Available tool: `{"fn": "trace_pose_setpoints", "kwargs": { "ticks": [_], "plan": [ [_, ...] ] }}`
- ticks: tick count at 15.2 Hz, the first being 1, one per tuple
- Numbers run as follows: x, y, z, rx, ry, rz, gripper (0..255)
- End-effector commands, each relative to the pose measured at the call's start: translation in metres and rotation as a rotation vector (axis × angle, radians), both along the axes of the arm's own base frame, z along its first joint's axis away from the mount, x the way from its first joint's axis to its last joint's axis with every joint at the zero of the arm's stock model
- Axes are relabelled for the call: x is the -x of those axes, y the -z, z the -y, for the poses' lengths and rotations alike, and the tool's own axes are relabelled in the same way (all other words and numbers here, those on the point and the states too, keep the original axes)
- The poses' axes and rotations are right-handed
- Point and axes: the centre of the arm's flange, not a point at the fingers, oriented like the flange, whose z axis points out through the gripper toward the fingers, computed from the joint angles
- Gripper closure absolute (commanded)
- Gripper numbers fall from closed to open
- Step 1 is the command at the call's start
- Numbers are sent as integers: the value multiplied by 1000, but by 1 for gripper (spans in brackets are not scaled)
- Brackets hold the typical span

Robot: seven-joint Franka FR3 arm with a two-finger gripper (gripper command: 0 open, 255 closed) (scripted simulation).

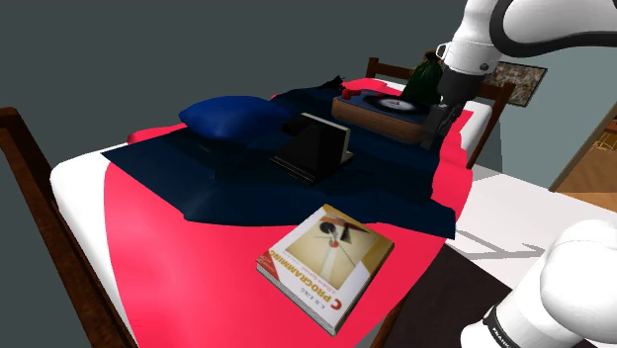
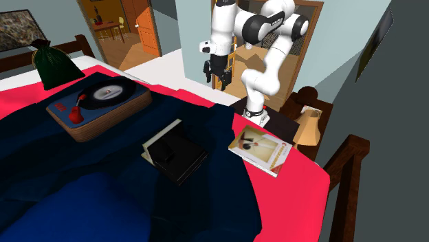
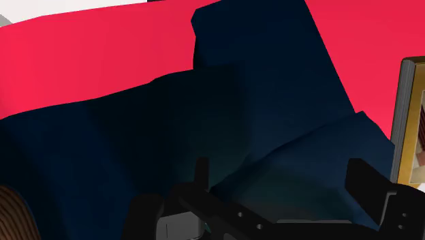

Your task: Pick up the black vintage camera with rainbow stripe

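shoulder view: a black folding camera [image 1: 314, 148] sits opened on the navy blanket [image 1: 396, 193] near the middle of a bed [image 1: 71, 176]. it is just beside a blue pillow [image 1: 229, 117] on the shoulder view's left and in front of a wood-based record player [image 1: 384, 107]. the white arm [image 1: 534, 30] reaches in from the upper right, and its black claw [image 1: 433, 133] hangs by the record player's right end, well apart from the camera. a book [image 1: 326, 262] marked "c programming" lies in the foreground on the red cover [image 1: 148, 232], and a dark green sack [image 1: 425, 79] stands behind the record player. second exterior view: the claw hangs above the bed's far side, pointing down, its fingers apart and holding nothing. the camera lies on the blanket in mid-frame, between the record player at the upper left and the book at the right, apart from both. a lamp [image 2: 308, 127] stands beyond the bed's corner at the right. wrist view: the two black fingers stand apart, the claw open, with folds of the navy blanket between and below them and the red cover beyond. the book's page edge shows outside one finger, and a patch of ribbed brown wood shows outside the other.
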Motion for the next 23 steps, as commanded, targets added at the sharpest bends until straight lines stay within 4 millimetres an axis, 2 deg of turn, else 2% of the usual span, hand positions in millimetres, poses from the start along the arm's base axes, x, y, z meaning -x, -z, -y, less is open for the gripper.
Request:
{"fn": "trace_pose_setpoints", "kwargs": {
  "ticks": [1, 22, 23],
  "plan": [
    [0, 0, 0, 0, 0, 0, 0],
    [-272, 36, -30, -56, -72, -2, 0],
    [-272, 36, -30, -56, -72, -2, 0]
  ]
}}
